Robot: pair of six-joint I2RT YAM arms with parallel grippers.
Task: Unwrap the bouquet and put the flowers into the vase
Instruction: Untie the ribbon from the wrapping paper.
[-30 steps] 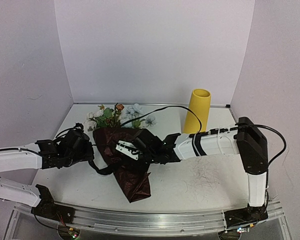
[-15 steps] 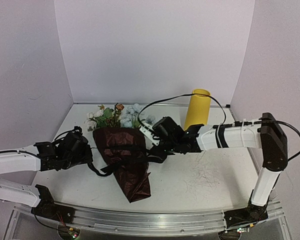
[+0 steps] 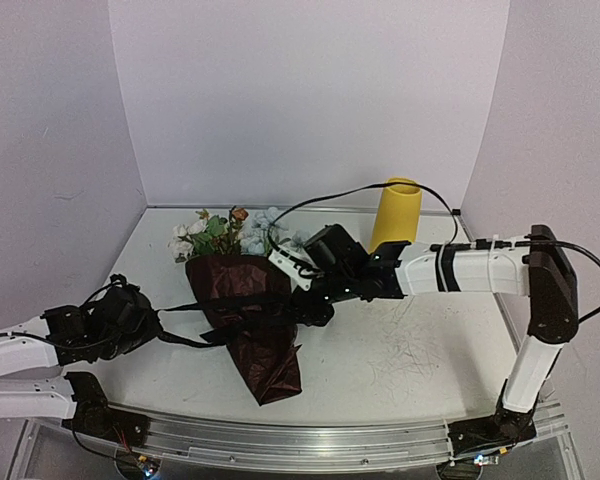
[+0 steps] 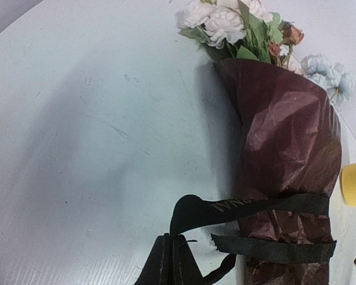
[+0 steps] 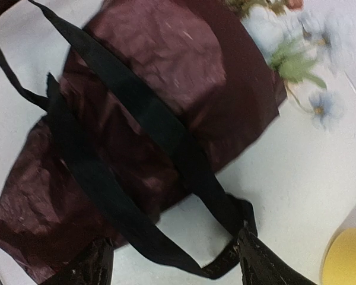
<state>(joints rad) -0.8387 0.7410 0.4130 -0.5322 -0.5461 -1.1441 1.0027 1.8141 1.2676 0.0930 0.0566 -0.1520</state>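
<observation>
The table [image 3: 430, 350] carries the bouquet [image 3: 245, 300], which lies flat near the middle, blooms toward the back wall and the pointed foot of its dark red paper toward the arms. The main hazard is that the whole bundle slides leftward instead of coming untied, since nothing pins it down. The vase [image 3: 395, 215] stands upright at the back right, well apart from the bouquet but near the right forearm, so a careless swing of that arm could knock it over. The flowers [image 3: 220, 228] stick out of the open end of the paper, and a hard tug could drag them against the table or spill them loose. The black ribbon [image 4: 255, 205] crosses the paper in two bands and runs taut to the left. It may cinch tighter, or crumple and tear the paper, rather than slip free. The left gripper [image 4: 169, 261] is clamped on the ribbon's end. The right gripper [image 5: 178, 267] stands wide, holding nothing, with a loop of ribbon between its fingers that could snag as it withdraws.
</observation>
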